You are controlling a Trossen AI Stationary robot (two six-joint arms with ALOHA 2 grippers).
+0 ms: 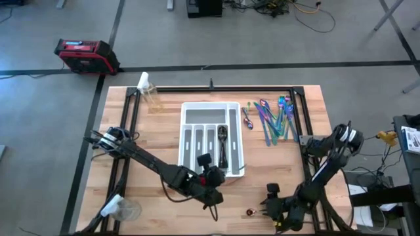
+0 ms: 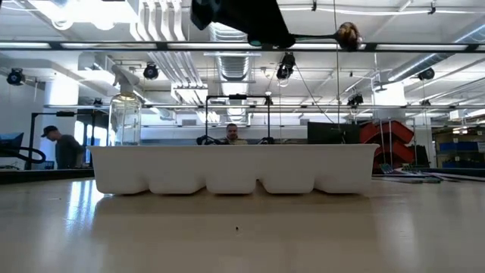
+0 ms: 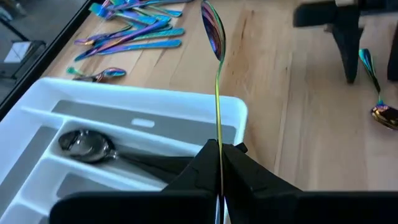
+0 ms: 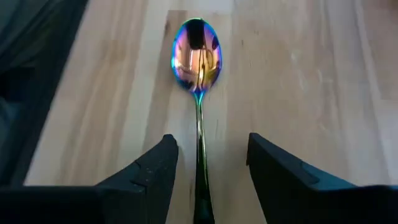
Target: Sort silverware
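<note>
I see one iridescent spoon (image 3: 213, 37) pinched roughly level in my left gripper (image 3: 219, 163), just off the near end of the white tray (image 1: 189, 109). A second spoon (image 4: 196, 59) lies on the table (image 1: 164, 210) between the spread fingers (image 4: 152, 171) of my right gripper (image 4: 208, 162). The loose silverware pile (image 1: 274, 118) sits beside the tray's right side, and a dark spoon (image 3: 87, 144) is already in a compartment.

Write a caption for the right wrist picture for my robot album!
Right end effector open around the thin handle of a shiny rainbow-coloured metal spoon lying on the light wooden table.

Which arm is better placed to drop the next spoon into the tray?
Left. Its gripper is shut on a spoon beside the white tray; the right gripper is open around a spoon on the table.
</note>
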